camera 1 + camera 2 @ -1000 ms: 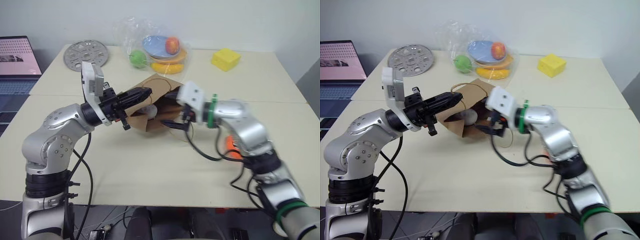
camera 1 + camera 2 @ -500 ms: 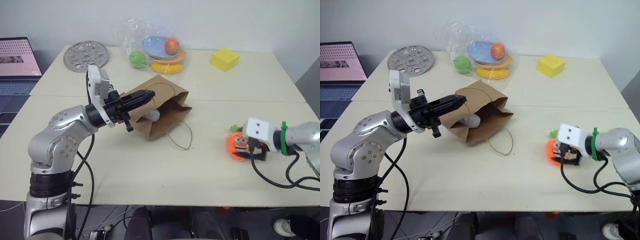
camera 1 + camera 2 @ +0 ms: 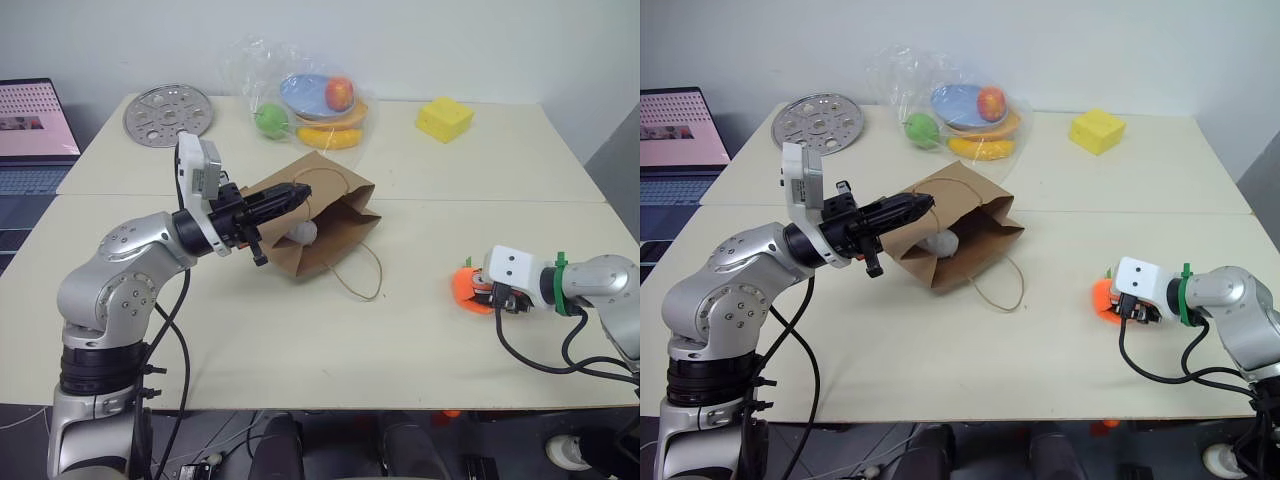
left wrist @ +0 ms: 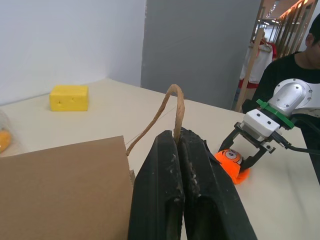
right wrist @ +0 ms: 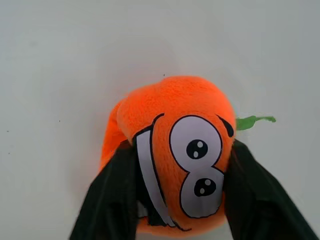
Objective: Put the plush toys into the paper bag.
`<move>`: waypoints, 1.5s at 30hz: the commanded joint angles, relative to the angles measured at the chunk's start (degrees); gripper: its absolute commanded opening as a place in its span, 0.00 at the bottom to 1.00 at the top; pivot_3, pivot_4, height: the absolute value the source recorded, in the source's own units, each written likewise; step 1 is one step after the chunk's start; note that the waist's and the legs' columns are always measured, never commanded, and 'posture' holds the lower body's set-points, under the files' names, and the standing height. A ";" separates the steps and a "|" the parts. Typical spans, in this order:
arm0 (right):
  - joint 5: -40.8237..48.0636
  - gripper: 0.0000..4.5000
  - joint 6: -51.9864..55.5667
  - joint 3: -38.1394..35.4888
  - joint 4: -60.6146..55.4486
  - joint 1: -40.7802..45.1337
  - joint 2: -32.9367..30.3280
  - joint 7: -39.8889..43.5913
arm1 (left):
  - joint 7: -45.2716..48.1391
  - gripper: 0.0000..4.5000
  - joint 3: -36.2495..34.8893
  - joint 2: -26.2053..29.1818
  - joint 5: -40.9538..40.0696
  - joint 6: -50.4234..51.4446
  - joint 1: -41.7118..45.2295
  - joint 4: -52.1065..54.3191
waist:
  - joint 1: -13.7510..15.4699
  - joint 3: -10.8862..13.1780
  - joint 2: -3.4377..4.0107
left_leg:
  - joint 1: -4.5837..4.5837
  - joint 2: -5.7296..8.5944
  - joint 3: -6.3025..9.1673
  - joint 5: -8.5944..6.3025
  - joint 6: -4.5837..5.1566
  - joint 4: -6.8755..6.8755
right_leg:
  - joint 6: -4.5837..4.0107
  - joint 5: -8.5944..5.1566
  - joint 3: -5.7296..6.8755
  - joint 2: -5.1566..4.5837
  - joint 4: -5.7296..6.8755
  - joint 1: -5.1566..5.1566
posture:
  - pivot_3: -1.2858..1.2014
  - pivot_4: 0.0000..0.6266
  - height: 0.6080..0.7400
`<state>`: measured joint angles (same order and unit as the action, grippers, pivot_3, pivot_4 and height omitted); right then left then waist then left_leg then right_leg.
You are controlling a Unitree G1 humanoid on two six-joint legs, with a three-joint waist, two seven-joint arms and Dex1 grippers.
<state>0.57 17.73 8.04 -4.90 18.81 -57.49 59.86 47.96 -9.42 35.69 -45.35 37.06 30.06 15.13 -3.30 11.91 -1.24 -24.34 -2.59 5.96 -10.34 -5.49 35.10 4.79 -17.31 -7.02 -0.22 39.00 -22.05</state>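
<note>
Two plush toys are in play on the cream table [image 3: 250, 340], and the paper bag [image 3: 320, 215] serves as the landmark. The bag lies on its side near the middle of the table, its mouth turned toward the robot's right arm. The left gripper [image 3: 296, 190] has its fingers pressed tight together on one of the bag's thin loop handles [image 4: 165, 107], holding the upper edge of the mouth lifted. Inside the bag's mouth sits the white egg-shaped toy [image 3: 302, 232]. The bag's other handle [image 3: 365, 275] trails loose on the table on the near side of the bag.

Well to the right of the bag, near the table's front edge, lies the orange carrot toy [image 3: 467, 288]. The right gripper [image 5: 180, 190] has its two black fingers [image 5: 112, 195] against either side of the carrot's smiling face, closed on it, with the toy resting on the table. A bit of green leaf [image 5: 252, 121] sticks out from the carrot's side.

Behind the bag, toward the wall, a clear plastic bag of fruit [image 3: 310, 100] sits beside a round metal disc [image 3: 168, 108]. Farther back and to the right of the bag stands a yellow block [image 3: 445, 118]. A laptop screen [image 3: 28, 108] shows far left of the bag.
</note>
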 commanded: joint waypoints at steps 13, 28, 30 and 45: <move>12.91 0.07 13.54 3.47 -10.60 19.85 18.01 -3.18 | 1.34 0.00 -4.01 2.98 -5.08 1.92 1.45 1.77 | -0.33 0.00 -0.01 | -0.01 -0.05 0.15 0.00 0.00 -0.03 | 0.00 0.00 0.14 0.05 0.04 -0.01 | 0.52 0.24 1.00; -11.63 0.30 -8.42 16.93 18.28 34.10 37.87 -23.41 | 0.67 0.00 -3.25 1.81 -4.87 1.66 1.07 2.83 | 0.07 0.01 -0.01 | -0.07 -0.03 0.21 0.00 -0.02 -0.22 | -0.03 0.02 0.23 0.03 0.09 -0.16 | 0.52 0.24 1.00; -12.85 0.47 -10.48 17.11 19.05 34.26 37.85 -23.00 | 0.60 0.00 -3.22 1.76 -4.87 1.68 1.13 2.80 | 0.04 0.01 -0.01 | -0.07 -0.03 0.22 0.00 -0.01 -0.23 | -0.03 0.02 0.24 0.03 0.09 -0.16 | 0.52 0.24 1.00; -11.38 0.99 -13.94 13.86 9.40 31.20 31.55 -11.74 | -0.75 0.00 -2.73 0.48 -3.42 0.76 2.56 0.85 | 0.02 0.01 0.00 | -0.07 -0.03 0.25 0.00 -0.02 -0.24 | -0.04 0.02 0.27 0.02 0.10 -0.13 | 0.52 0.24 1.00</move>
<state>-13.16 3.35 23.99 8.34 50.12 -25.46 46.26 46.99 -11.52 36.19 -48.88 39.18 31.56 15.25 -3.28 11.91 -1.24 -24.41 -2.63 6.21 -10.34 -5.50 34.86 4.75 -17.29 -6.76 -0.20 39.09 -22.18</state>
